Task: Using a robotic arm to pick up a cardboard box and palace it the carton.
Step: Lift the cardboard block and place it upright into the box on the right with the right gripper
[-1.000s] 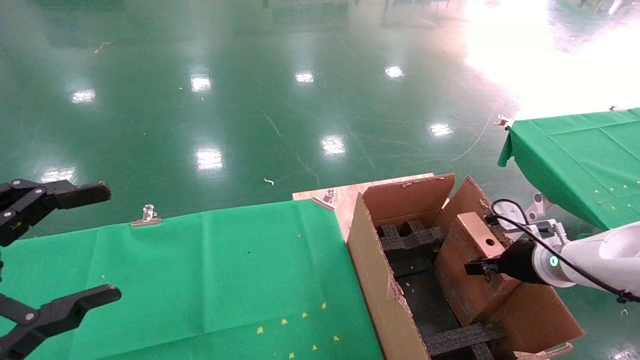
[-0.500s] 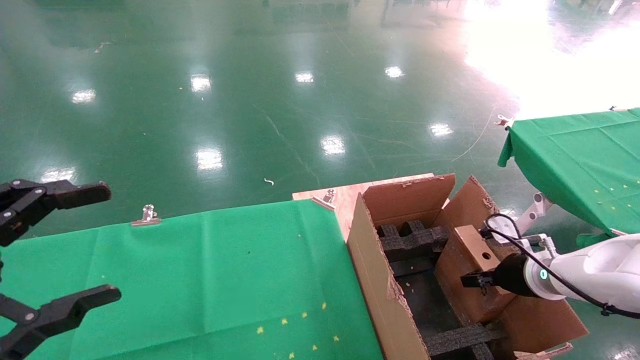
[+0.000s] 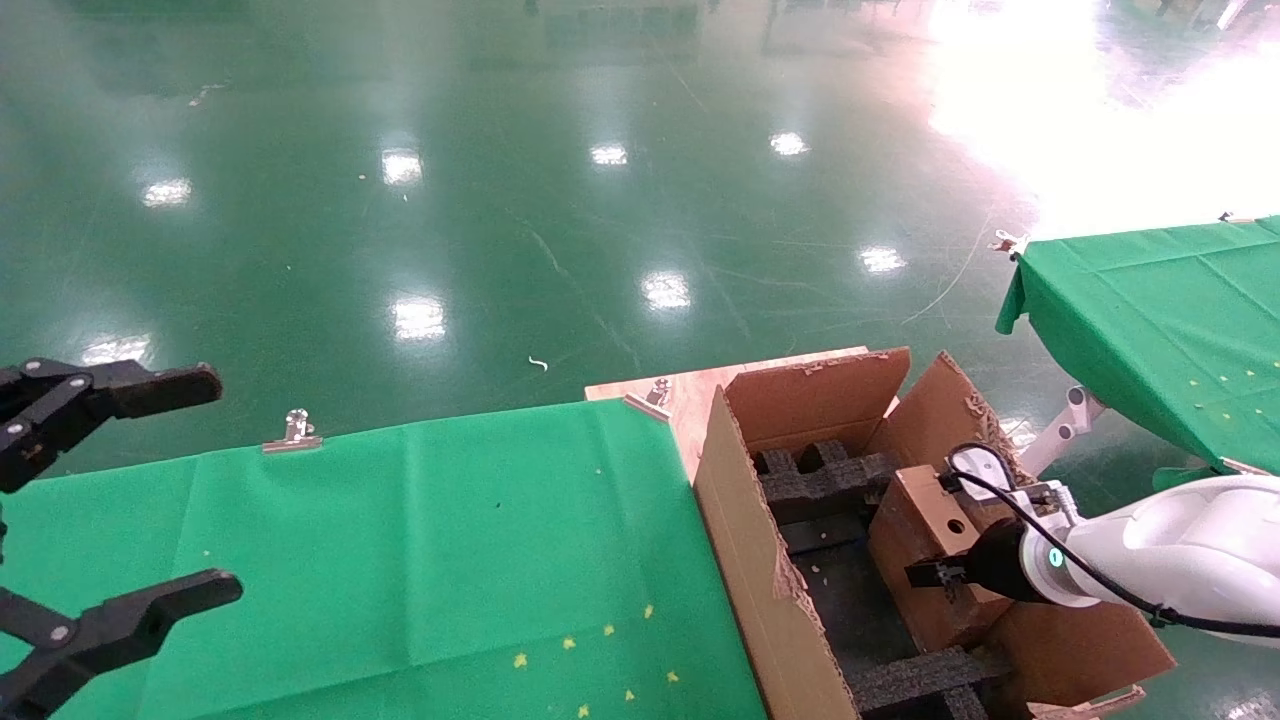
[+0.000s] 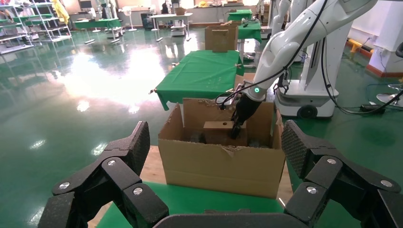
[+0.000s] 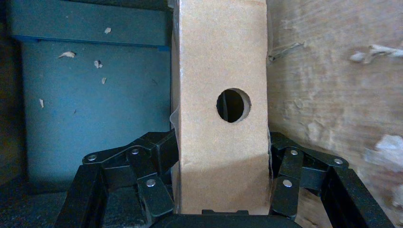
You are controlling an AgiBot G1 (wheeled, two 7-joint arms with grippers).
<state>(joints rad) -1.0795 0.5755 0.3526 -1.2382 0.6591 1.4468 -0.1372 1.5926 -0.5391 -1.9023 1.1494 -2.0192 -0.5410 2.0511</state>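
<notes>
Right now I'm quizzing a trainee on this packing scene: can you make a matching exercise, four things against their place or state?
Things:
1. box
2. carton
3. left pincer
4. foam

Places or states:
A. open, over the green cloth
B. black, inside the carton
C. held upright in the right pincer, round hole showing
D. flaps open, beside the cloth

Pairs: 1-C, 2-D, 3-A, 4-B

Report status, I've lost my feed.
Right gripper shut on box, lowering into carton. Left gripper open, parked over table. Foam inserts close by.
</notes>
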